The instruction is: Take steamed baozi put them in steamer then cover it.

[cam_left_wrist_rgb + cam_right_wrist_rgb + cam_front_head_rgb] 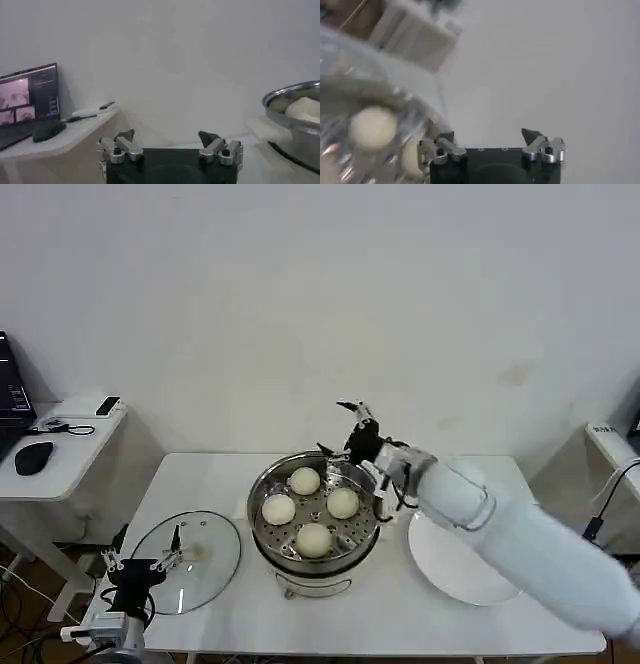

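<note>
No brand, label or legible writing can be made out on any of the things; the laptop screen (27, 102) on the side desk (60, 446) shows small panels too small to read. Four steamed baozi (305, 480) sit inside the steamer (313, 559), spread on its perforated tray: smooth, round, cream-white buns, one toward the wall, one on each side and one nearest the robot, each apart from the others. The steamer is a shiny round stainless-steel pot on a white base with side handles, standing near the middle of the white surface (400, 619). The cover (187, 562), a clear glass lid with a metal rim and a pale bar handle, lies flat on the surface to the left of the steamer, apart from it. A flat white plate (455, 569) lies bare on the surface to the right of the steamer, partly under the right arm. The right hand (347, 428) hangs over the far right rim of the steamer, its fingers spread apart and holding nothing; in the right wrist view its two fingertips (442, 148) stand wide with a bun close below. The left hand (143, 556) hovers well above the near left corner of the surface, just by the cover's edge, its fingers likewise apart and empty. A dark mouse (34, 456) rests on the side desk.
</note>
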{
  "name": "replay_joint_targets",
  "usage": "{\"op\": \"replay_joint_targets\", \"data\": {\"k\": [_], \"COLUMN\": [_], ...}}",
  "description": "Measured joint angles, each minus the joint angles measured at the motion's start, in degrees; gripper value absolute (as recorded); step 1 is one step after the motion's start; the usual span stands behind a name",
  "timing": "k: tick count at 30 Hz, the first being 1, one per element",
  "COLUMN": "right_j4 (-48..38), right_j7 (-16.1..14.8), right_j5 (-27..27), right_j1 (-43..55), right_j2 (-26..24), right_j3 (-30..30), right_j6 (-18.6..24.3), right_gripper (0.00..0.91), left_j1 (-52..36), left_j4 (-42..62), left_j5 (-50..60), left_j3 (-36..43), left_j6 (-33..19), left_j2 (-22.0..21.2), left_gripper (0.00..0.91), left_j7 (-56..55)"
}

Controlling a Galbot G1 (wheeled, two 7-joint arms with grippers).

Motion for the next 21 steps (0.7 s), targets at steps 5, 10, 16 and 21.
{"op": "replay_joint_targets", "data": {"k": [5,10,16,21], "right_j4": [1.38,3.51,4.81,6.21], "right_j7": [-1.10,-2.09,-1.88,-1.35], "right_j5": [-6.23,-8.09,-9.32,-9.57], "right_j1": [-17.24,-31.94,-44.47,-51.00], "right_j2": [7.22,15.67,22.55,25.74], "right_j3": [19.23,36.21,50.40,58.01], "right_j6": [9.87,17.50,23.33,26.09], "right_gripper": [0.907,0.907,0.907,0.907], "left_j1": [-0.21,-0.15,0.80,1.96], "left_j4": [1.96,4.68,7.87,10.21], "left_j5": [6.38,18.98,38.35,53.26], "left_j3": [-0.42,-0.93,-1.64,-1.42], "left_j6": [-1.03,-2.96,-5.83,-7.43], "left_j2": [0.87,1.82,3.56,4.49], "left_gripper": [0.907,0.907,0.907,0.907], "left_j7": [0.81,0.90,-0.37,-1.87]}}
